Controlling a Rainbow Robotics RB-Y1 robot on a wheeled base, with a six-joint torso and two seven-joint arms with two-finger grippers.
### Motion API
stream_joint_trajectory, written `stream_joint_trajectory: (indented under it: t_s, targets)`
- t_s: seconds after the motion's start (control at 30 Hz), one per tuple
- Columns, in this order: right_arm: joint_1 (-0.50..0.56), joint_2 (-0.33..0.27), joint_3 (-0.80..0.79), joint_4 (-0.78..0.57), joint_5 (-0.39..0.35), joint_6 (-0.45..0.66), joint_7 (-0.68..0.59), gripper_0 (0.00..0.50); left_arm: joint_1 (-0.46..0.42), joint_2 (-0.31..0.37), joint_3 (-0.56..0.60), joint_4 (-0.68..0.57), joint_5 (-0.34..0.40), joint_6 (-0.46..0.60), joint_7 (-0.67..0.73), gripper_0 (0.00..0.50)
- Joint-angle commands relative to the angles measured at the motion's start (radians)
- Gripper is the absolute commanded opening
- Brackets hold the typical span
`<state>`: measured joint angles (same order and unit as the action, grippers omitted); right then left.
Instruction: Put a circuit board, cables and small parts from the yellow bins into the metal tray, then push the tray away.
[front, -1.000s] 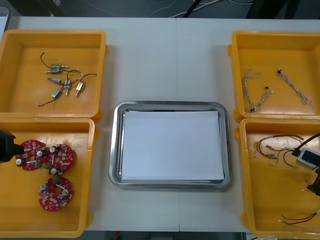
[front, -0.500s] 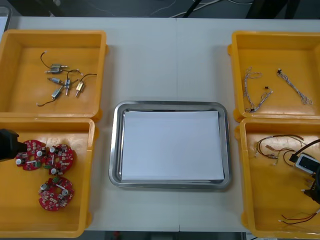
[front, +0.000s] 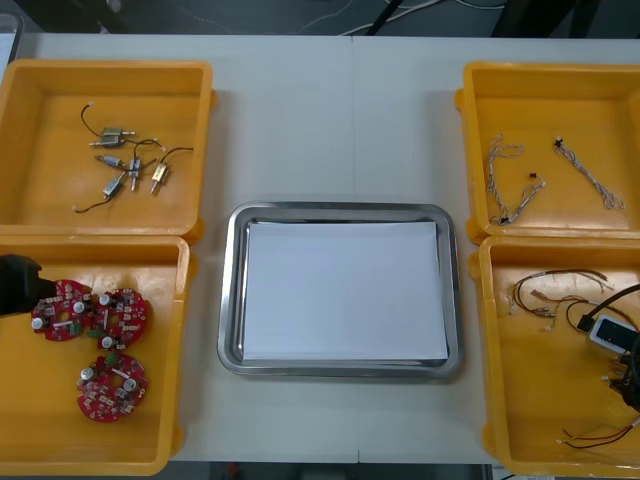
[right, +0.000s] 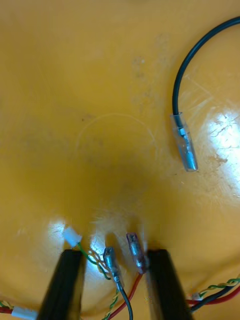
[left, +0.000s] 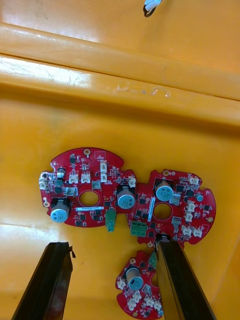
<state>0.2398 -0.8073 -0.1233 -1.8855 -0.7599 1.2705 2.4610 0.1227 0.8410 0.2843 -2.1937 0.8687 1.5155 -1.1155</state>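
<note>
Three round red circuit boards (front: 112, 385) lie flat in the near-left yellow bin (front: 182, 300). Two sit side by side, edges touching; the third lies apart, closer to the robot. The left gripper (left: 112, 245) hangs low over them with its fingers (left: 52, 280) spread wide and nothing between them. One fingertip is at the rim of the inner board of the pair, the other over bare bin floor.

In the near-right yellow bin (front: 485, 340), the right gripper (right: 115, 255) is down near the floor, fingers parted. Two metal-tipped cable ends (right: 136, 252), one black and one red, lie loose between the tips, not clamped. A black cable (right: 182, 90) with a clear-sleeved end lies well beyond them. A red and yellow cable (front: 600, 437) rests at that bin's near corner.

The metal tray (front: 232, 290), white inside, sits between the bins on the light table (front: 330, 120), holding no parts. Small metal parts (front: 125, 165) lie in the far-left bin (front: 205, 120), twisted cables (front: 510, 180) in the far-right bin (front: 470, 130).
</note>
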Motion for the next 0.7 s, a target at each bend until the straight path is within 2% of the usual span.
stream_joint_trajectory:
  t_s: [0.03,0.2,0.4,0.7]
  targets:
    - [0.026,0.014,0.019,0.005,-0.001,-0.006,0.029,0.000,0.023,-0.013,-0.024,0.011,-0.020,-0.032,-0.089,0.500]
    - [0.024,0.014,0.021,0.005,-0.003,-0.006,0.029,0.000,0.026,-0.020,-0.047,0.022,-0.045,-0.072,-0.090,0.500]
    - [0.007,0.013,0.004,0.002,-0.015,0.000,0.030,0.000,0.028,-0.063,-0.048,0.022,-0.083,-0.075,-0.110,0.500]
    - [-0.054,0.014,-0.068,-0.037,-0.045,0.073,0.018,0.000,0.055,-0.089,-0.048,0.020,-0.109,-0.115,-0.138,0.500]
